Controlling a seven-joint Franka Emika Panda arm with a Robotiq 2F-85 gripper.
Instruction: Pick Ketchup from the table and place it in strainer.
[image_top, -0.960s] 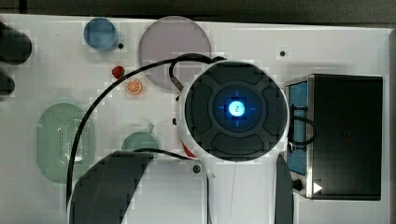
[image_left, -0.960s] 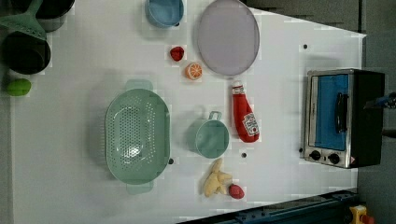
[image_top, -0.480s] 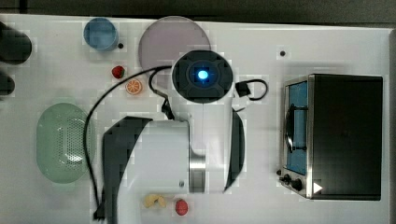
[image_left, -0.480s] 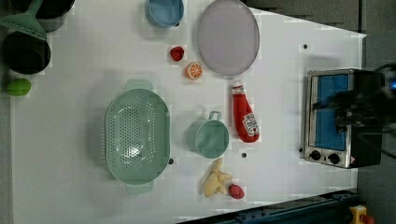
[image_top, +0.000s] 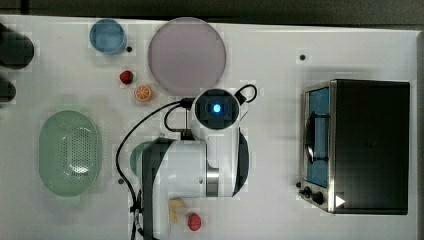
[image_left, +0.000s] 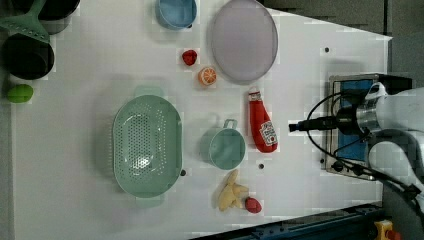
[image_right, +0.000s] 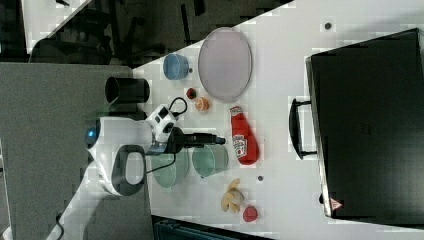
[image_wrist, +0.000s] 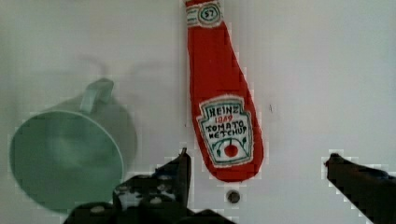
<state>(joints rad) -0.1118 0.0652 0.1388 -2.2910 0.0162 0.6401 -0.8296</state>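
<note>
The small red ketchup bottle (image_left: 262, 125) with its white cap and white label patch lies flat on the white table (image_left: 90, 210), and the left view gives it whole: cap toward the large round lilac plate (image_left: 243, 40), its side just beside the teal-green handled cup (image_left: 224, 147). In the top view the white arm (image_top: 192, 170) covers that spot, leaving a sliver of the cup at its edge. The wrist view brings the bottle close enough to read the label, with the gripper (image_wrist: 257, 177) above it, its two dark fingers (image_wrist: 180, 172) spread wide apart and holding nothing. The large pale green oval plastic strainer (image_left: 146, 145) with its holed base sits well apart from the bottle, on the far side of the cup in the left view; in the right view the arm hides most of it. Near the plate lie a strawberry (image_left: 189, 57) and an orange half (image_left: 207, 76). The black-topped toaster oven (image_top: 357, 145) stands at the top view's right.
</note>
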